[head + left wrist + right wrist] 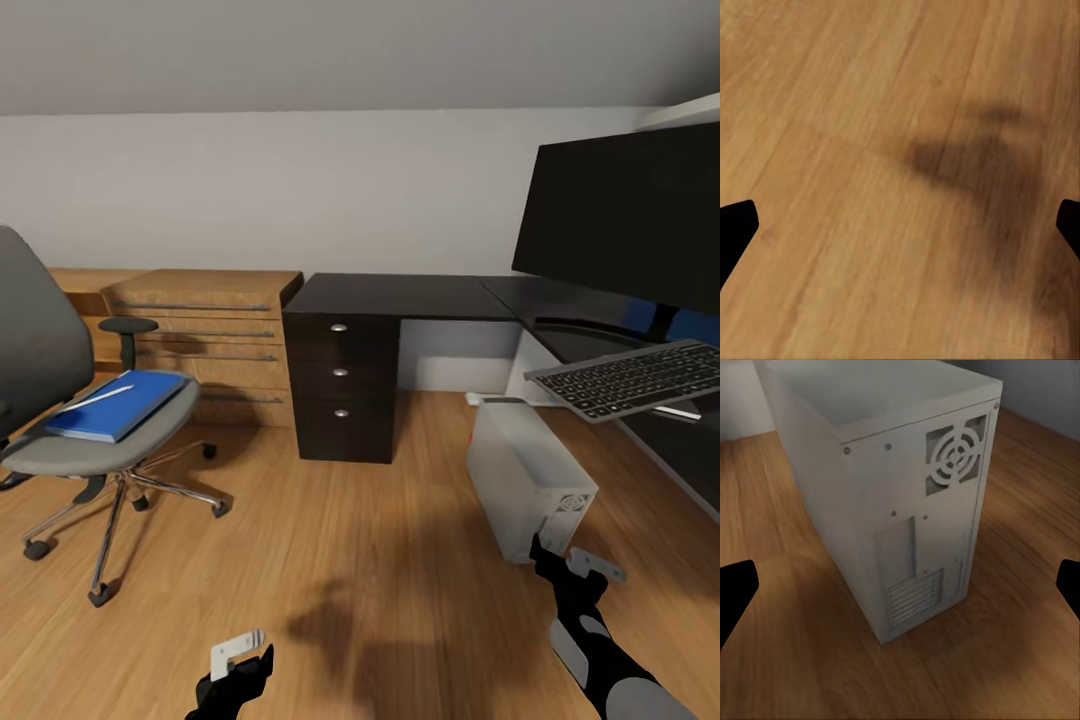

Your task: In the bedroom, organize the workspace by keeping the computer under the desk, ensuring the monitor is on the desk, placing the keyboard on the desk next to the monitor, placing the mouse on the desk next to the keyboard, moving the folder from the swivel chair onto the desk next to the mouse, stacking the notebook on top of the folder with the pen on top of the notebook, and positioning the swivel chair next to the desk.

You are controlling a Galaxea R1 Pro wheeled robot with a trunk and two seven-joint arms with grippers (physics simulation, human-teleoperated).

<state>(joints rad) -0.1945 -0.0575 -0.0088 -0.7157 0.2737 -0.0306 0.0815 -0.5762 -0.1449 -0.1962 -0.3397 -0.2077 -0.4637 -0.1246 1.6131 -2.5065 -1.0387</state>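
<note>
The grey swivel chair (60, 400) stands on the floor at the left, well away from the desk (400, 296). The blue folder (125, 405) lies on its seat with the whitish pen (98, 398) on top. The black monitor (625, 215) is on the desk at the right. The keyboard (632, 378) juts out over the desk's front edge. The light grey computer (525, 475) stands on the floor beside the desk, its rear panel (937, 525) facing my right gripper (562, 566), which is open just short of it. My left gripper (240, 672) hangs open over bare floor (870, 150). The notebook and mouse are out of view.
A low wooden chest of drawers stands at the back wall between the chair and the desk's black drawers (342, 385). Wooden floor (350, 560) stretches between chair and computer. A small white object (682, 411) shows under the keyboard.
</note>
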